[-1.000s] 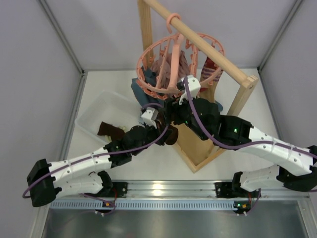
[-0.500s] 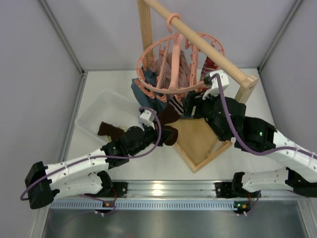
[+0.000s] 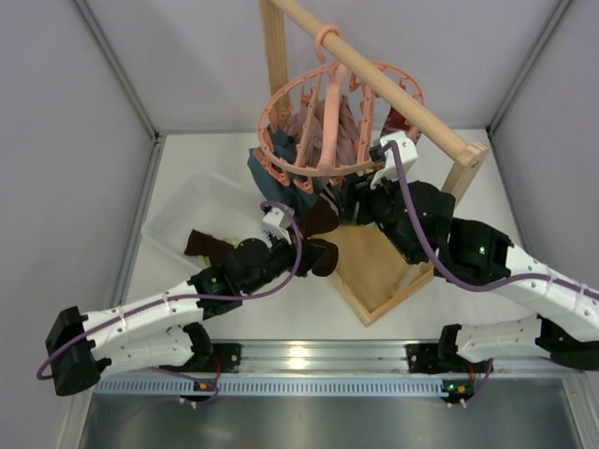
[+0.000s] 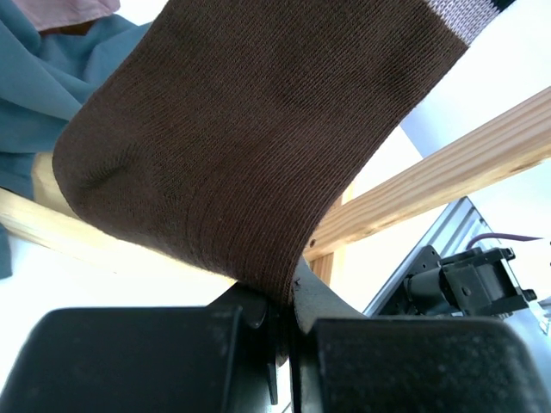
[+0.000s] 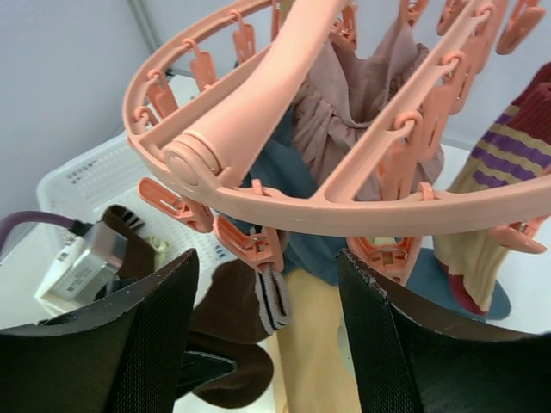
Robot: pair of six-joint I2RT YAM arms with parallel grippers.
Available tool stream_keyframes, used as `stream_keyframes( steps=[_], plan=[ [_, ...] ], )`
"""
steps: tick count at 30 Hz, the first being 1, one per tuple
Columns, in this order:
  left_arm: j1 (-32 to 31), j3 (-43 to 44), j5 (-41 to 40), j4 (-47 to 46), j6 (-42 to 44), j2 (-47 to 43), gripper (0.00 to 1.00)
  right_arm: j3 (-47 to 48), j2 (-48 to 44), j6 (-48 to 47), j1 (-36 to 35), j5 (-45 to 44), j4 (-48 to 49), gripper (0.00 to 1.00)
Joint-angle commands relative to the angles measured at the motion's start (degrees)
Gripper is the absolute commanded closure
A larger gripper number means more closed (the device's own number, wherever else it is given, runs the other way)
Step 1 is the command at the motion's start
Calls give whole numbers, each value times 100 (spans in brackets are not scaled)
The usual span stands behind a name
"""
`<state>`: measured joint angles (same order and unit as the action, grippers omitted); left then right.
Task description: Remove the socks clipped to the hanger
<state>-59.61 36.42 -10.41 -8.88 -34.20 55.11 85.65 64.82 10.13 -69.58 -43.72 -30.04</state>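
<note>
The salmon-pink round hanger [image 3: 323, 122] hangs from the wooden rack's bar. One of its near clips [image 5: 258, 245] holds the grey-striped cuff of a dark brown sock [image 3: 318, 220]. My left gripper [image 3: 314, 248] is shut on that sock's lower part [image 4: 250, 146], with the cloth pinched between its jaws [image 4: 284, 310]. My right gripper [image 5: 268, 258] is open just below the hanger's near rim [image 5: 284, 202], its fingers either side of that clip. A dark red striped sock [image 5: 508, 155] hangs at the hanger's right. I cannot pick out a pale cream sock.
A blue-grey cloth [image 3: 257, 173] and a dusty-pink garment [image 3: 323, 126] also hang from the hanger. The wooden rack frame [image 3: 374, 271] stands under my right arm. A white bin [image 3: 187, 210] at the left holds a dark sock [image 3: 201, 243].
My right arm swung right and up from beside the brown sock, then back a little left under the hanger's rim. My left gripper kept its hold on the brown sock.
</note>
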Motion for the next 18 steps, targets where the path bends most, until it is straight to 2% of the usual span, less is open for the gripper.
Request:
stream_keyframes(
  steps=[1, 18],
  plan=[
    [11, 49, 127, -131, -79, -141, 100, 93, -136, 77, 6, 434, 446, 38],
    [11, 93, 198, 27, -61, -554, 100, 22, 303, 33, 23, 373, 745, 37]
  ],
)
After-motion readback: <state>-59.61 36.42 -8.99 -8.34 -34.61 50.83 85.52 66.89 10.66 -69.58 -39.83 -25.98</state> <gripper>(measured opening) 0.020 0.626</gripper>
